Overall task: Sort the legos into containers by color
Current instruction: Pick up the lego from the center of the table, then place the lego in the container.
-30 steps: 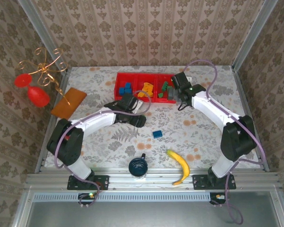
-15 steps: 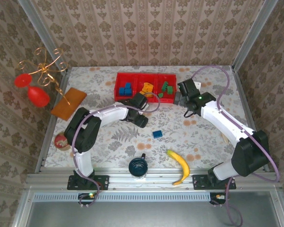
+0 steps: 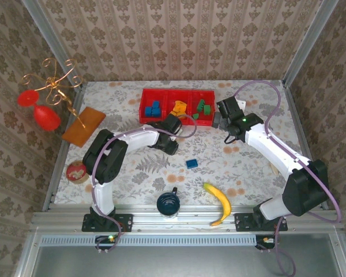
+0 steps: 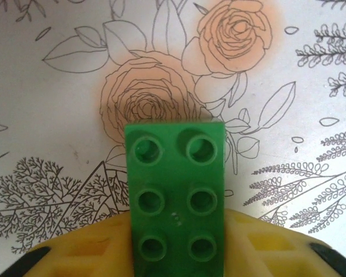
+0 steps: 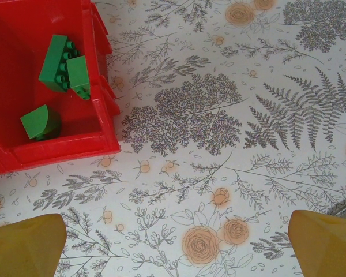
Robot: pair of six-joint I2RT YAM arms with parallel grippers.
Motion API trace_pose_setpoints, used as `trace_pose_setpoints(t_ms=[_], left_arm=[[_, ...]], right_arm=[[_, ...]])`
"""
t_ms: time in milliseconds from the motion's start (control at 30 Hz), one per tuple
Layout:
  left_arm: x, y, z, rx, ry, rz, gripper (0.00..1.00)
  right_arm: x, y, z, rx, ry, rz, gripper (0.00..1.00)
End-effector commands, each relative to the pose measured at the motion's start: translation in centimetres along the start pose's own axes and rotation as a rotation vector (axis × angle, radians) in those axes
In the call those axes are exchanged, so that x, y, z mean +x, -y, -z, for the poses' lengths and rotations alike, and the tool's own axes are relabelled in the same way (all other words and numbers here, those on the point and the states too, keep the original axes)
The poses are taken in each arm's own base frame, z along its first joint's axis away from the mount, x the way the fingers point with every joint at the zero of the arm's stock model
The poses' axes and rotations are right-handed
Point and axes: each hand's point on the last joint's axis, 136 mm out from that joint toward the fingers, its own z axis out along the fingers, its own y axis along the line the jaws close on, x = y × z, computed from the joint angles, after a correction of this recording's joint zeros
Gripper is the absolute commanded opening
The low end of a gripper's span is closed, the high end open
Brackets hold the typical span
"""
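L gripper (image 4: 176,254) is clamped on a green 2x3-stud plastic lego brick (image 4: 176,193). The brick sticks out past the yellow pads, studs to the cam, over bare floral cloth w/ no tray rim under it. In the top view that arm reaches to just beside the near edge of the long red plastic 3-compartment tray (image 3: 161,95), about at the mid compartment. R gripper (image 5: 176,245) has its yellow fingers spread wide, nothing between them. It's over the cloth just off the tray's R end, w/ the corner wall at upper L of its cam. Tray holds blue bricks (image 3: 154,108) in the L cell, orange-yellow bricks (image 3: 179,107) mid, and green bricks (image 5: 60,69) in the R cell. One loose blue brick (image 3: 191,163) lies mid-table, well apart from the tray, open cloth round it. Yellow banana (image 3: 219,202) and dark blue cup (image 3: 169,203) sit by the near rail.
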Motion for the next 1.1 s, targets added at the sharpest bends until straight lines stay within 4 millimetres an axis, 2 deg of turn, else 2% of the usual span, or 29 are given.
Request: trace_pose_setpoints(t_ms=[0, 100, 200, 333, 400, 633, 900, 1067], left_arm=[[-0.5, 0.0, 0.1, -0.009, 0.002, -0.006, 0.28], [-1.2, 0.0, 0.5, -0.007, 0.021, 0.000, 0.21], [-2.1, 0.0, 1.3, -0.004, 0.049, 0.011, 0.20], [-4.0, -0.1, 3.4, -0.010, 0.110, 0.015, 0.20], [-5.2, -0.3, 4.6, -0.022, 0.145, 0.020, 0.20], [-10.7, -0.1, 7.5, -0.011, 0.273, 0.033, 0.20], [-17.7, 1.3, 8.4, 0.037, 0.396, 0.035, 0.21], [-21.3, 1.9, 8.0, 0.053, 0.447, 0.016, 0.21]], right_arm=[[-0.9, 0.9, 0.7, 0.019, 0.048, -0.035, 1.00], [-0.9, 1.0, 0.8, 0.021, 0.049, -0.032, 1.00], [-0.9, 1.3, 1.1, 0.027, 0.054, -0.030, 1.00], [-0.7, 1.8, 1.1, 0.047, 0.054, -0.025, 1.00], [-1.2, 2.3, 2.0, 0.044, 0.083, -0.041, 1.00], [-0.9, 4.3, 2.7, 0.076, 0.134, -0.081, 1.00], [-0.3, 7.3, 4.0, 0.117, 0.162, -0.114, 1.00], [-0.1, 8.4, 4.8, 0.119, 0.180, -0.133, 1.00]])
